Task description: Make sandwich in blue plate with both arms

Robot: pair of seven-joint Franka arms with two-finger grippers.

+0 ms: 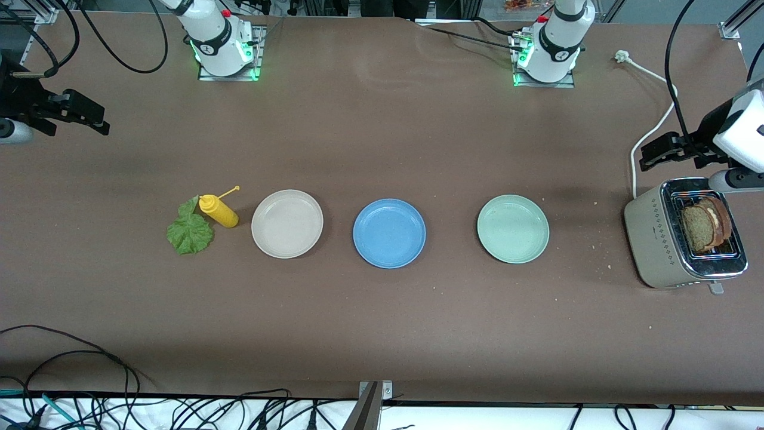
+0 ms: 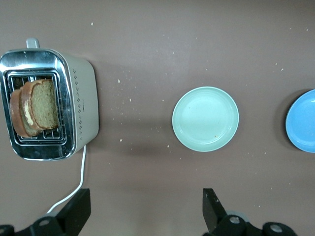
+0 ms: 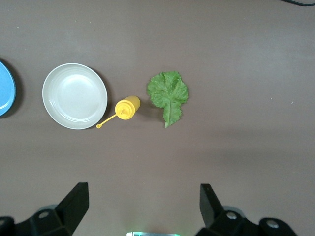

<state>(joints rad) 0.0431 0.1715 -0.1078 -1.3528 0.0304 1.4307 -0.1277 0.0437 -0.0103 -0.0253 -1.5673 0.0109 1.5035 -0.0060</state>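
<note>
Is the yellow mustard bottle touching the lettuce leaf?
Apart. The right wrist view shows a strip of bare table between the yellow bottle and the lettuce leaf; the front view's overlap comes from its angle.

A robotics lab: bolted arm bases (image 1: pixel 224 45), aluminium framing and loose cables (image 1: pixel 71 370) around the table (image 1: pixel 382 322).

Left end effector (image 1: pixel 656 152) open; right end effector (image 1: pixel 89 116) open.

We record a matte mid-blue plate (image 1: pixel 389 233), a beige plate (image 1: pixel 287 223) and a pale green plate (image 1: pixel 513 229) on the brown table (image 1: pixel 382 322). The lettuce leaf (image 1: pixel 190 230) is green, the squeeze bottle (image 1: pixel 218 210) yellow. The cream toaster (image 1: pixel 656 236), dotted in diamonds, holds brown bread slices (image 1: pixel 707 223) with darker crust.
</note>
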